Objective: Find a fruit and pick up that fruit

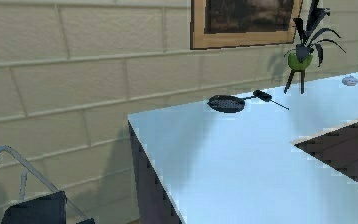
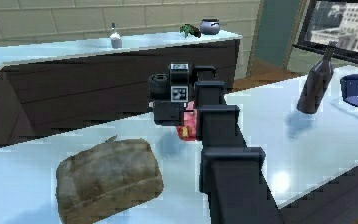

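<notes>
Right beside the gripper (image 2: 163,100), a small red blob (image 2: 190,122).
Over the counter (image 2: 307,140) the arm (image 2: 227,150) reaches out; can't tell whether it holds anything.

pale block wall (image 1: 87,70) with a framed picture (image 1: 245,22), light-blue countertops (image 1: 227,150), a window (image 2: 339,25).

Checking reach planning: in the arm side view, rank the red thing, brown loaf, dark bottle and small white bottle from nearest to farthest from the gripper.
1. red thing: right at the gripper.
2. brown loaf: near counter, lower left.
3. dark bottle, same counter at the right.
4. small white bottle, on the far counter.
</notes>
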